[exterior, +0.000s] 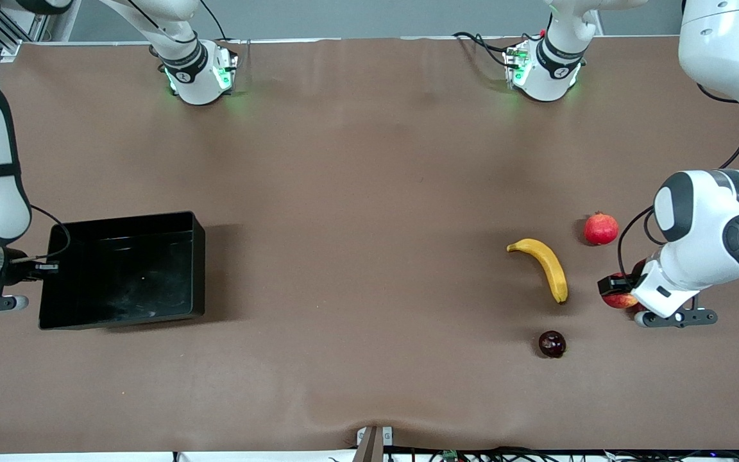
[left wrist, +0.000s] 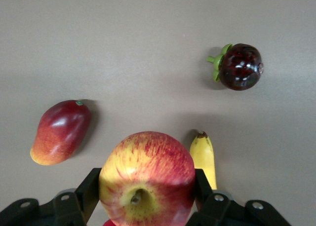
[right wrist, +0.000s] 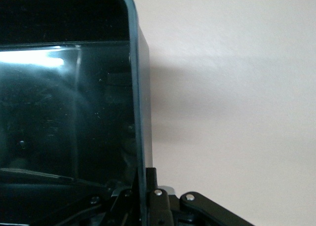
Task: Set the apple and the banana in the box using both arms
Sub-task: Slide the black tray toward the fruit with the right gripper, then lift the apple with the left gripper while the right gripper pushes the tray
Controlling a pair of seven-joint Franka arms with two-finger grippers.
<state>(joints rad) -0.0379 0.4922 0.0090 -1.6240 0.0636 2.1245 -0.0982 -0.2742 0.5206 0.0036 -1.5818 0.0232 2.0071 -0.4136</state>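
My left gripper (exterior: 617,290) is shut on the apple (exterior: 620,299), red with yellow streaks, held well above the table at the left arm's end of the table. In the left wrist view the apple (left wrist: 147,179) fills the gap between the two black fingers (left wrist: 90,191). The banana (exterior: 546,266) lies on the table beside it, toward the middle; its tip shows in the left wrist view (left wrist: 203,159). The black box (exterior: 126,282) sits at the right arm's end. My right gripper (exterior: 42,266) is shut on the box's end wall (right wrist: 139,117), one finger on each side.
A plain red round fruit with a crown tip (exterior: 601,229) lies farther from the front camera than the banana. A dark round fruit (exterior: 552,344) lies nearer. An elongated red-orange fruit (left wrist: 60,131) lies beside the apple, mostly hidden under the left arm in the front view.
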